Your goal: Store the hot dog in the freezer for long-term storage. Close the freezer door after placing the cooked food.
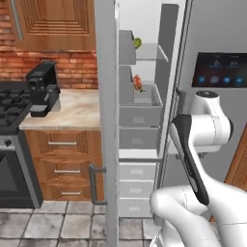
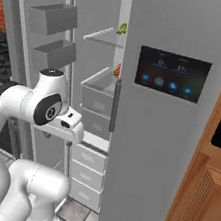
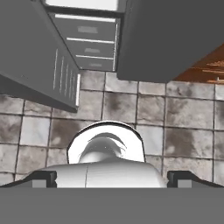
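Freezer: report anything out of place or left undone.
The freezer door stands wide open, though the hot dog already lies in a bin inside the freezer. A small green food sits on the shelf above. Nothing looks spilled or damaged. The gripper is open, pointing at the floor.

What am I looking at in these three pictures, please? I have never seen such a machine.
It is a white robot arm on a driving base, in a simulated kitchen. Two pictures come from cameras on the base, behind the arm to its left and right. The third comes from a camera on the hand, here looking down at the tiled floor. The end effector is open and holds nothing. The freezer stands open, its door swung out to the left. The hot dog lies in an upper bin, and a small green food sits on the shelf above. On the counter stands a black coffee machine.
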